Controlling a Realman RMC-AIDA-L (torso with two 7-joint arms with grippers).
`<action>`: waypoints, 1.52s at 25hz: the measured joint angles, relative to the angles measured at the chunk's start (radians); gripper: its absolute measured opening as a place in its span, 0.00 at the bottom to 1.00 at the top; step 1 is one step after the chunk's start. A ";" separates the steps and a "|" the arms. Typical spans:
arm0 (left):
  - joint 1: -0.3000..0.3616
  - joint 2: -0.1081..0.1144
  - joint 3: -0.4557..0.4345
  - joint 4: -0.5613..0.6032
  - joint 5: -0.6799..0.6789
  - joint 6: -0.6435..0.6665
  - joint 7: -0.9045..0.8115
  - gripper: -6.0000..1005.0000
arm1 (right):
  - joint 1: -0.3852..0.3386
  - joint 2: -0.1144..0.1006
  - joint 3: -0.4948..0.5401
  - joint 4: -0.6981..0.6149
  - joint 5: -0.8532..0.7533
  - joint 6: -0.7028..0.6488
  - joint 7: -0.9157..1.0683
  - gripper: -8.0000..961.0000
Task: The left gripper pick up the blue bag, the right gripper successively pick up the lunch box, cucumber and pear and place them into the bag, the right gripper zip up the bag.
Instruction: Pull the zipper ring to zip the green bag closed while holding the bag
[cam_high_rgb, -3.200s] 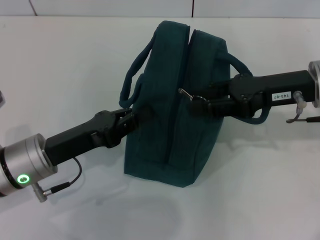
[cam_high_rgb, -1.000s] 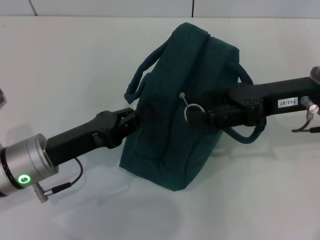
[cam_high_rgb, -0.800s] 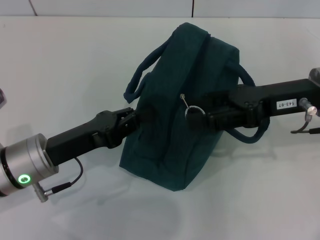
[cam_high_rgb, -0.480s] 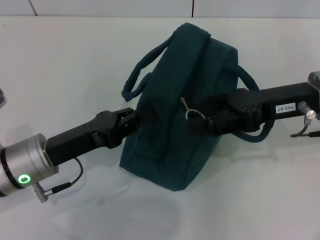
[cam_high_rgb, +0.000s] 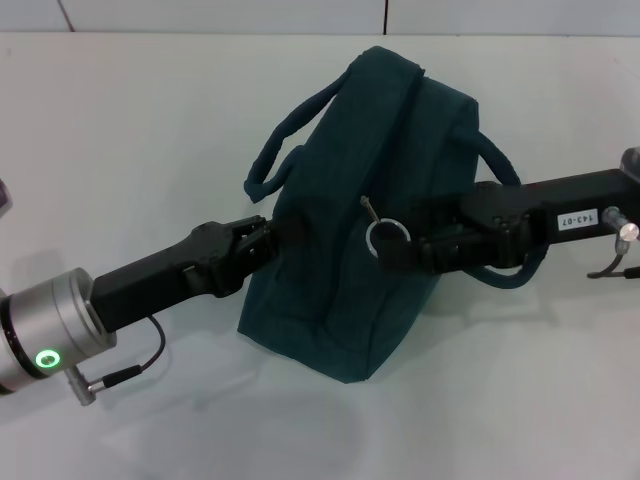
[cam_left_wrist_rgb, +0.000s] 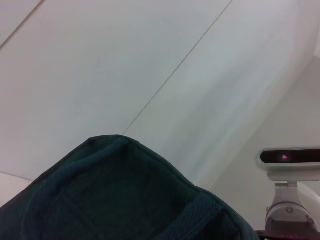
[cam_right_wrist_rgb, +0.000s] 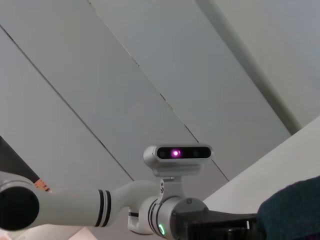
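The blue bag stands on the white table, its top seam closed, with one handle on its left and one on its right. Its metal ring zipper pull hangs on the near side. My left gripper is shut on the bag's left side. My right gripper is right beside the ring, reaching over the right handle. The bag's fabric fills the bottom of the left wrist view and a corner of the right wrist view. The lunch box, cucumber and pear are not visible.
The white table surrounds the bag. The right wrist view shows my left arm's green light and its wrist camera. The left wrist view shows my right arm's wrist camera.
The gap along the bag's top has closed and the bag leans more to the right. The ring pull has dropped slightly. My right gripper has risen a little beside it. The left arm has not moved.
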 joint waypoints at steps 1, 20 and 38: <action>0.000 0.000 0.000 0.000 0.000 0.000 0.000 0.05 | 0.000 0.000 0.002 0.000 0.001 -0.001 0.007 0.69; -0.003 0.000 -0.002 -0.002 0.000 0.000 0.000 0.05 | 0.006 0.001 -0.001 0.009 -0.001 0.006 0.049 0.65; -0.003 0.000 0.002 -0.002 0.000 -0.002 0.000 0.05 | 0.011 0.002 -0.001 0.023 -0.001 0.027 0.061 0.35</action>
